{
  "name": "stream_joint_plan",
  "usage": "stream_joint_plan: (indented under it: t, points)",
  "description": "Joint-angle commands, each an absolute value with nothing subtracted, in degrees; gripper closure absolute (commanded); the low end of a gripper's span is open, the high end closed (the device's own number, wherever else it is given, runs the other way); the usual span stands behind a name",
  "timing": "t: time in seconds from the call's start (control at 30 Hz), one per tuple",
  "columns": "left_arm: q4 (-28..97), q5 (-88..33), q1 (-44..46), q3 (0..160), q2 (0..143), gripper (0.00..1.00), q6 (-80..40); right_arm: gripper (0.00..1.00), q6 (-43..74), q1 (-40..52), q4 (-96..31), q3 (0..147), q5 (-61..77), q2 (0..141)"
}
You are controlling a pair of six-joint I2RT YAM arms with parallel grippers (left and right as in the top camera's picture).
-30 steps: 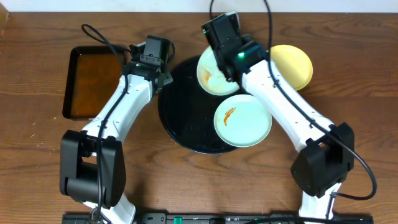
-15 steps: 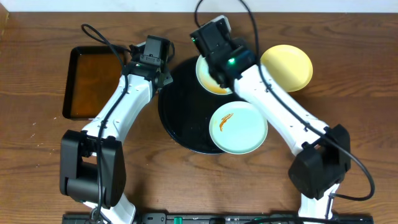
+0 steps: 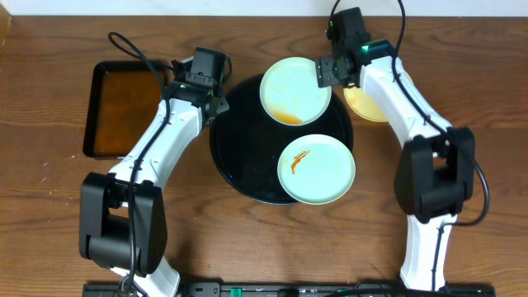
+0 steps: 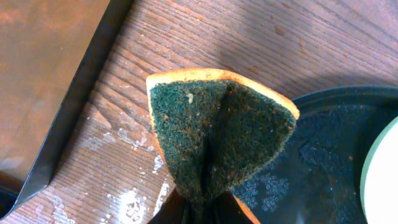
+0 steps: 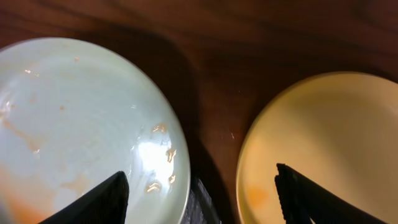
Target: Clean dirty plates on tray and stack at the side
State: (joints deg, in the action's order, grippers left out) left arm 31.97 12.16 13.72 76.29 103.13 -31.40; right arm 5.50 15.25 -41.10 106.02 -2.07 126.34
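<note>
The left tool (image 4: 200,210) pinches a folded sponge (image 4: 217,134), green scouring face outward, over the wooden surface (image 3: 49,206) just beside the tray (image 3: 239,157) and near the pan (image 3: 124,107) of brown liquid, probably ready to scrub. The right tool (image 5: 200,202) is spread and holds nothing, above the gap between the upper mint plate (image 3: 294,89) and the yellow plate (image 5: 336,130). The upper mint plate and the lower mint plate (image 3: 317,169) lie smeared on the tray. The yellow plate sits off it, likely starting the stack.
</note>
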Motion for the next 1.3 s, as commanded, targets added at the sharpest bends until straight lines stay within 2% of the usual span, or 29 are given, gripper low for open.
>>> stream_joint_plan:
  t: [0.0,0.17,0.4,0.77,0.83,0.93,1.03,1.13,1.23,1.27]
  points:
    - [32.2,12.6,13.7,75.9,103.0,0.91,-30.6,0.26,-1.5,12.7,-39.0,106.1,8.9,129.1]
    - [32.4,12.6,13.7,75.9,103.0,0.91,-30.7,0.26,-4.4,8.8,-35.6,106.1,22.5,131.3]
    - [32.4,12.6,13.7,75.9,103.0,0.91,-30.7,0.27,-6.5,5.9,-33.6,106.1,34.8,134.9]
    - [32.6,12.6,13.7,75.9,103.0,0.91,-30.7,0.27,-6.5,6.5,-31.0,106.1,38.0,137.9]
    - [32.7,12.6,13.7,75.9,103.0,0.91,-30.7,0.31,-5.7,6.5,-30.0,106.1,38.1,138.8]
    - [32.9,12.6,13.7,75.9,103.0,0.91,-30.7,0.43,-5.2,6.5,-29.0,106.1,40.5,139.7]
    - [32.9,12.6,13.7,75.9,103.0,0.91,-30.7,0.48,-5.2,6.6,-28.6,106.1,41.5,139.8]
    - [33.0,12.6,13.7,75.9,103.0,0.91,-30.7,0.49,-4.8,6.8,-27.7,106.1,41.5,139.8]
    - [33.0,12.6,13.7,75.9,103.0,0.91,-30.6,0.55,-4.7,6.9,-27.1,106.1,41.5,139.9]
    - [33.0,12.6,13.7,75.9,103.0,0.91,-30.6,0.60,-4.7,6.9,-27.0,106.1,41.5,139.9]
